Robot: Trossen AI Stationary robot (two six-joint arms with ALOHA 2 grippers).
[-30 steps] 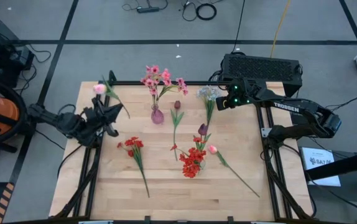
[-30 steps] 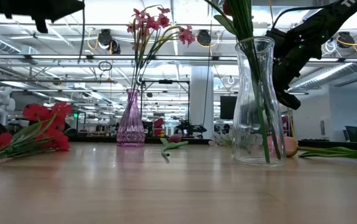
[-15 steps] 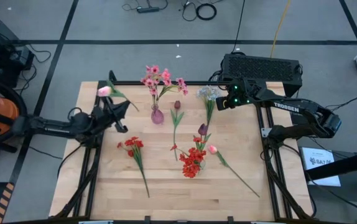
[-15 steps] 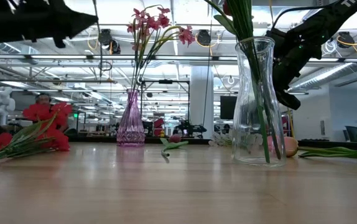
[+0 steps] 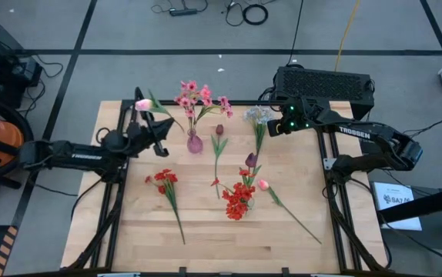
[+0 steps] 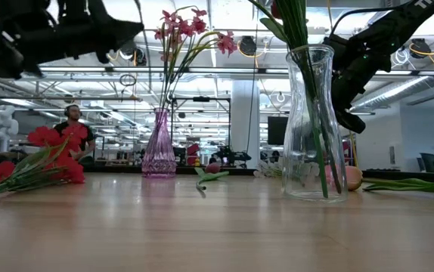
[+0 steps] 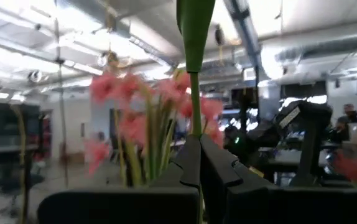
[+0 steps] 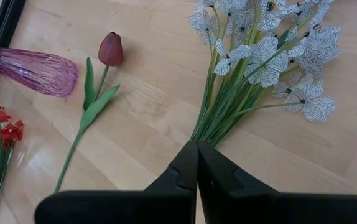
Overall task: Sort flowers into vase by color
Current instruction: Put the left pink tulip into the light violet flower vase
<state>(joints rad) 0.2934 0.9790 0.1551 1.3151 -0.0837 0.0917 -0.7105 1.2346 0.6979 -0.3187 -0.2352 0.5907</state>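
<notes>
Tabletop (image 5: 298, 208) status: pink sprays (image 5: 194, 96) are in the purple vase (image 5: 195, 141), red clusters (image 5: 238, 198) in the clear vase (image 6: 313, 121). Left gripper (image 5: 158, 132) fingers clamped on pink tulip's stem, near the purple vase. Right gripper (image 5: 276, 125) fingers together, empty, over the white sprig (image 5: 257, 117). Tulips and loose stems not sorted yet.

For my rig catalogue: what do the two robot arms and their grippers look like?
Both arms are dark with slim jointed links. The right arm bears white TROSSEN lettering and green lights near its wrist. The left arm carries small pale lettering. The left gripper and the right gripper each have two black angular fingers.
</notes>
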